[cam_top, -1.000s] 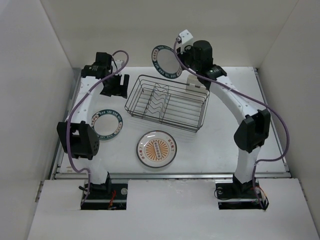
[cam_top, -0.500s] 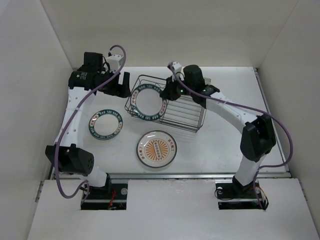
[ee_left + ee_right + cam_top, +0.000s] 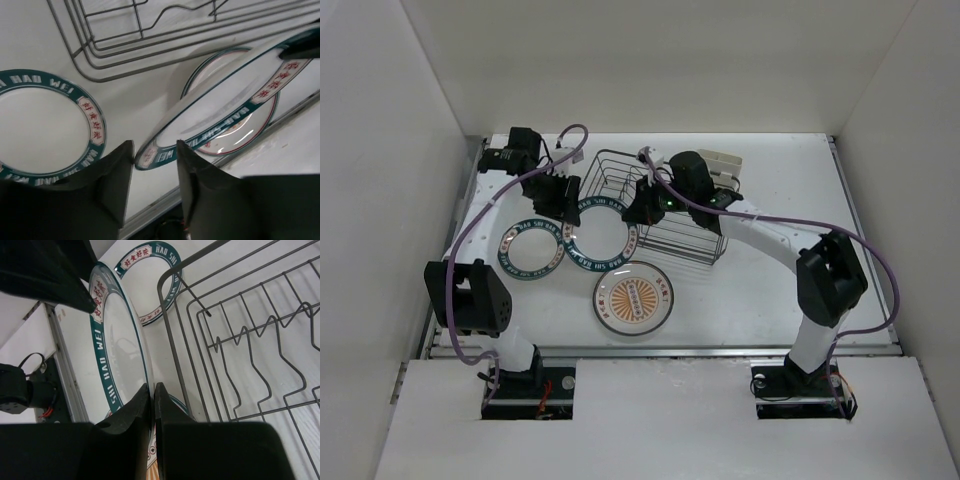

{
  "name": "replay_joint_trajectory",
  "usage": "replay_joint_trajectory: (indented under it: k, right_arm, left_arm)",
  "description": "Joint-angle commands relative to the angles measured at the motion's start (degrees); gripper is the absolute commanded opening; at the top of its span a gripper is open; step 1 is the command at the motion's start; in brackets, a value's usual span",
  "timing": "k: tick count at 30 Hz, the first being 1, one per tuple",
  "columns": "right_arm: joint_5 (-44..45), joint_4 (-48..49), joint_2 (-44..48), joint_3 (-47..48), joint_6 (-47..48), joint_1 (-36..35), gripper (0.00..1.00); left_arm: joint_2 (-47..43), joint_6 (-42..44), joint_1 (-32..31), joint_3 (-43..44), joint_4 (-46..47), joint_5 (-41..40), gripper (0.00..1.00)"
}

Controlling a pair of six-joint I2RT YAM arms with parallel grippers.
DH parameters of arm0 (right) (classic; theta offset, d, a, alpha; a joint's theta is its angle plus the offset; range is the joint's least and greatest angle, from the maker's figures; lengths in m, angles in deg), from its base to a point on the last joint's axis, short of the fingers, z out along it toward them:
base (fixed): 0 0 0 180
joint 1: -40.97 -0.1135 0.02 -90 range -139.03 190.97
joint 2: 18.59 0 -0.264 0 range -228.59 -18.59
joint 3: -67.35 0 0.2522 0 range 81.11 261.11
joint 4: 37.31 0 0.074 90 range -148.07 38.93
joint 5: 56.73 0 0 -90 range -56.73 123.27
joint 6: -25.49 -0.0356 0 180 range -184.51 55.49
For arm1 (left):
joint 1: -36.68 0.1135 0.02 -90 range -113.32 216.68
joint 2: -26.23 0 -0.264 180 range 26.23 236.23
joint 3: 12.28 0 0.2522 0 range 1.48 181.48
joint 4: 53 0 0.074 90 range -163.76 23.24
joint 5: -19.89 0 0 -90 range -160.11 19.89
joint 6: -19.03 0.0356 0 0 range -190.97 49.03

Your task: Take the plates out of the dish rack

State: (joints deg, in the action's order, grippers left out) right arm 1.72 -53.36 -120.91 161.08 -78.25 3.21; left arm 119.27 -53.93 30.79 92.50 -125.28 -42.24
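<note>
**Left hand** (image 3: 155, 155): fingers apart, straddling the near rim of the teal-band plate (image 3: 220, 100), not pinching.

**Right hand** (image 3: 152, 390): clamped on that plate's far rim, holding it tilted above the counter (image 3: 760, 270), just left of the dish rack (image 3: 250, 340).

**Handling:** I judge my left should close squarely on the rim first, and only then should my right release.

**Writing:** "HAO WEI" on the second teal plate (image 3: 45, 125) lying beside my left hand, with red Chinese characters in white panels.

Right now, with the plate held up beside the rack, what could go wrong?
1. The right jaws pinch only the rim of the tilted green-rimmed plate; the left jaws stand open around its far edge, so letting go before they close would likely drop it.
2. It hangs partly over the orange plate, beside the flat plate; a fall could chip them.
</note>
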Motion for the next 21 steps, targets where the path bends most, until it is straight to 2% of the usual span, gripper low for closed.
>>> replay_joint_trajectory:
  k: [1,3,4,8,16,18,21]
  right_arm:
    - [-2.55,7.64,3.36,0.28,-1.99,-0.21,0.0]
    - [-3.42,8.17,3.36,-0.24,-2.6,-0.82,0.0]
    - [-4.04,8.87,2.84,-0.25,-2.61,-0.83,0.0]
    - [-4.57,9.4,2.83,-0.25,-2.61,-2.05,0.0]
    - [-3.96,9.93,2.3,-0.25,-3.75,-2.58,0.0]
    - [-3.96,8.62,1.08,-0.25,-3.75,-2.58,0.0]
    - [-3.96,8.0,-0.5,1.15,-4.8,-2.58,0.1]
  left_arm:
    - [-1.28,2.56,0.44,0.64,-3.43,5.07,0.31]
    - [-1.28,3.35,0.44,0.65,-5.71,6.74,0.16]
    - [-1.28,3.88,0.44,1.17,-6.42,7.27,0.12]
    - [-1.8,6.07,0.44,1.17,-9.33,9.56,0.01]
    - [-4.44,5.91,1.58,-0.58,-10.56,11.85,0.0]
    - [-4.97,5.12,4.04,-0.58,-10.56,11.85,0.0]
    - [-5.49,3.19,7.11,1.34,-11.09,13.95,0.0]
